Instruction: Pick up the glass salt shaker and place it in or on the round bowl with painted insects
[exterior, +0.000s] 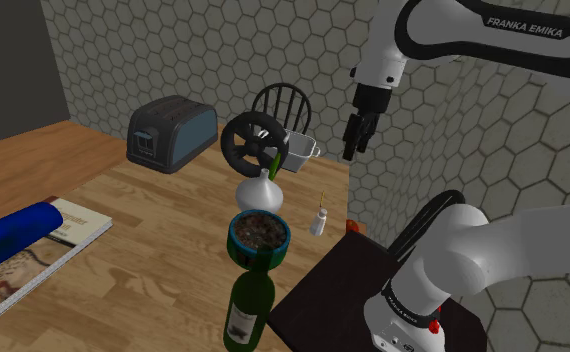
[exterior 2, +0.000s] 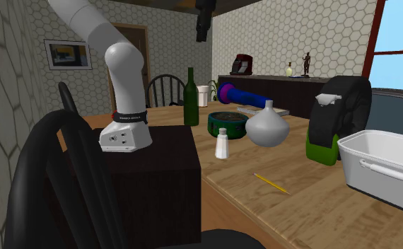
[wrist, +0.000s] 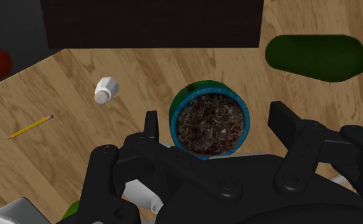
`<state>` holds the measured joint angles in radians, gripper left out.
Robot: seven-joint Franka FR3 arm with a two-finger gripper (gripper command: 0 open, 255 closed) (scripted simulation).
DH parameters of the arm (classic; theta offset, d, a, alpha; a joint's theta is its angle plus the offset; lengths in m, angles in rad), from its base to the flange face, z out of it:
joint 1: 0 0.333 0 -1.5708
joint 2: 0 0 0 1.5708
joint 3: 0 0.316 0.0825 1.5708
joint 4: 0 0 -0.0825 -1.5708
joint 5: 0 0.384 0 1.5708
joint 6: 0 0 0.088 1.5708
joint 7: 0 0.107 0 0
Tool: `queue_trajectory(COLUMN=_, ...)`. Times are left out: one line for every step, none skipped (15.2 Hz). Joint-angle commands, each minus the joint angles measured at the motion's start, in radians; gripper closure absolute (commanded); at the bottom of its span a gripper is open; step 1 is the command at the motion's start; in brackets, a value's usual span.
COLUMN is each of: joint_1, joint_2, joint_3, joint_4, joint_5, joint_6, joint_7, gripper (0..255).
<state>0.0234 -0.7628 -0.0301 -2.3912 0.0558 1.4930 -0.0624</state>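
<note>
White shaker, shoulder view: the salt shaker (exterior: 317, 222) stood upright on the wooden table (exterior: 143, 230), a small whitish body narrowing to a cap, near the table's edge beside my dark stand (exterior: 343, 270).
Bowl, shoulder view: the round bowl (exterior: 258, 262) had a green wall, a blue rim and a dark speckled inside; it sat near the shaker, toward the shoulder view's left.
My claw, shoulder view: my gripper (exterior: 351, 152) was all black and pointed down. It hung well above the shaker, touching nothing.

Shaker, second exterior view: the shaker (exterior 2: 222, 143) had a cloudy white body and a greyer cap. It was upright, just in front of the bowl (exterior 2: 225, 129), between the stand (exterior 2: 158, 170) and a white vase (exterior 2: 266, 127).
Shapes, second exterior view: the vase was smooth and bulbous with a narrow neck; a tall bottle (exterior 2: 190, 99) of dark green glass stood behind the bowl; a yellow pencil (exterior 2: 271, 183) lay flat on the planks.
My claw, second exterior view: the gripper (exterior 2: 203, 35) was at the top edge, high over the table.

Claw state, wrist view: my gripper (wrist: 216, 121) had its fingers (wrist: 151, 127) spread apart, clasping nothing.
Bowl, wrist view: its blue rim (wrist: 173, 118) showed below, between my fingers.
Shaker, wrist view: the shaker (wrist: 106, 90) was white and seen cap-end on. It stood outside the gap, between the bowl and the pencil (wrist: 30, 126), apart from both fingers.
Bottle, wrist view: the bottle (wrist: 320, 57) was glossy dark green, on the bowl's far side from the shaker.
</note>
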Motion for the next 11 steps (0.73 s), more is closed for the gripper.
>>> queue_trajectory(joint_1=0.0, joint_2=0.0, joint_3=0.0, joint_4=0.0, joint_5=0.0, joint_6=0.0, joint_7=0.0, gripper=0)
queue_trajectory(joint_1=-0.004, joint_2=0.001, joint_3=-0.009, joint_4=-0.029, joint_5=-0.01, joint_6=0.031, joint_7=-0.014, gripper=0)
queue_trajectory(joint_1=-0.008, joint_2=0.003, joint_3=-0.018, joint_4=-0.057, joint_5=-0.019, joint_6=0.063, joint_7=-0.027, gripper=0)
queue_trajectory(joint_1=-0.013, joint_2=0.006, joint_3=-0.028, joint_4=-0.085, joint_5=-0.029, joint_6=0.095, joint_7=-0.04, gripper=0)
queue_trajectory(joint_1=-0.018, joint_2=0.012, joint_3=-0.038, joint_4=-0.11, joint_5=-0.038, joint_6=0.128, joint_7=-0.054, gripper=0)
queue_trajectory(joint_1=-0.023, joint_2=0.019, joint_3=-0.048, joint_4=-0.135, joint_5=-0.048, joint_6=0.161, joint_7=-0.067, gripper=0)
queue_trajectory(joint_1=-0.028, joint_2=0.028, joint_3=-0.058, joint_4=-0.159, joint_5=-0.058, joint_6=0.195, joint_7=-0.08, gripper=0)
queue_trajectory(joint_1=-0.033, joint_2=0.038, joint_3=-0.068, joint_4=-0.181, joint_5=-0.067, joint_6=0.23, joint_7=-0.093, gripper=0)
queue_trajectory(joint_1=-0.038, joint_2=0.051, joint_3=-0.079, joint_4=-0.202, joint_5=-0.077, joint_6=0.266, joint_7=-0.106, gripper=0)
queue_trajectory(joint_1=-0.043, joint_2=0.066, joint_3=-0.09, joint_4=-0.222, joint_5=-0.086, joint_6=0.302, joint_7=-0.119, gripper=0)
queue_trajectory(joint_1=-0.049, joint_2=0.082, joint_3=-0.101, joint_4=-0.24, joint_5=-0.096, joint_6=0.339, joint_7=-0.131, gripper=0)
